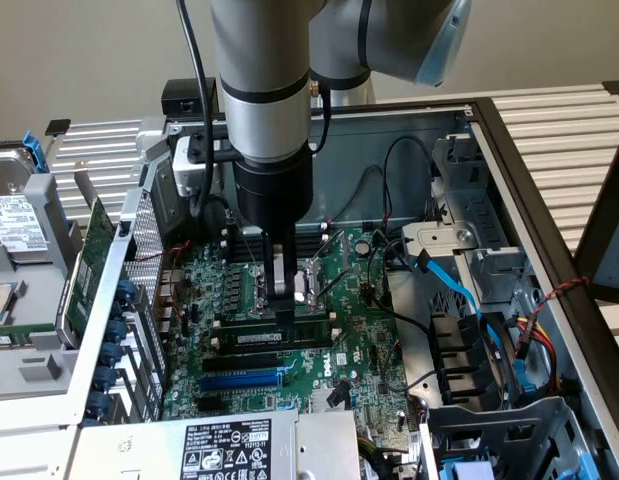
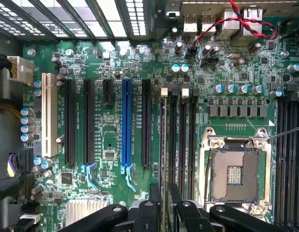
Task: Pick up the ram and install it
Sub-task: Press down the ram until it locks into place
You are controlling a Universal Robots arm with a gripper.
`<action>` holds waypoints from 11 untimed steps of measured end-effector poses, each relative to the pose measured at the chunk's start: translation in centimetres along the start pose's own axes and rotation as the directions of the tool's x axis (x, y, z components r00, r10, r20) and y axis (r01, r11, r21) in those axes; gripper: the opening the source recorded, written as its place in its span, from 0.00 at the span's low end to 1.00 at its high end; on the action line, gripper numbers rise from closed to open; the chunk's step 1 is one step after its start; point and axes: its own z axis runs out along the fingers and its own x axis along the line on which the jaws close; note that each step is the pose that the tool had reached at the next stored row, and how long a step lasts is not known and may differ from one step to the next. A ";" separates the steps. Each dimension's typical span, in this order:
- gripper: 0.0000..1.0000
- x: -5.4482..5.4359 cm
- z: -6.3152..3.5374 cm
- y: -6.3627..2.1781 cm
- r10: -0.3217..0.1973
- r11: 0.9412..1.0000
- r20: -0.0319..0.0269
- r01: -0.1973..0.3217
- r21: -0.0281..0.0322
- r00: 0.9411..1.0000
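Exterior view: you see the gripper [image 1: 282, 300] open around the ram [image 1: 272, 333], which lies along a memory slot on the motherboard [image 1: 354, 345] (DELL logo legible); the open case [image 1: 509, 160] rests on a slatted table [image 1: 574, 130].
Wrist view: your fingers [image 2: 154, 205] stand open on either side of the ram [image 2: 163, 145], seen edge-on, beside the blue slot [image 2: 126, 126].

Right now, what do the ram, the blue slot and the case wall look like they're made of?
The ram, under the gripper, looks like green circuit board with a pale label and dark chips, matte. The blue slot looks like moulded plastic with a slight sheen, evenly coloured with clean edges. The case wall looks like bare sheet metal, dull grey with folded edges and punched holes, probably steel.
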 end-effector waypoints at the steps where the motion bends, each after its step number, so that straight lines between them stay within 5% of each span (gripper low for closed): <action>1: 0.22 0.0 -0.03 0.00 0.000 1.000 0.000 0.000 0.000 1.000; 8: 0.22 0.0 -0.22 0.02 0.000 1.000 0.000 0.000 -0.004 1.000; 11: 0.20 0.0 -0.24 0.02 0.001 1.000 -0.001 -0.001 -0.014 1.000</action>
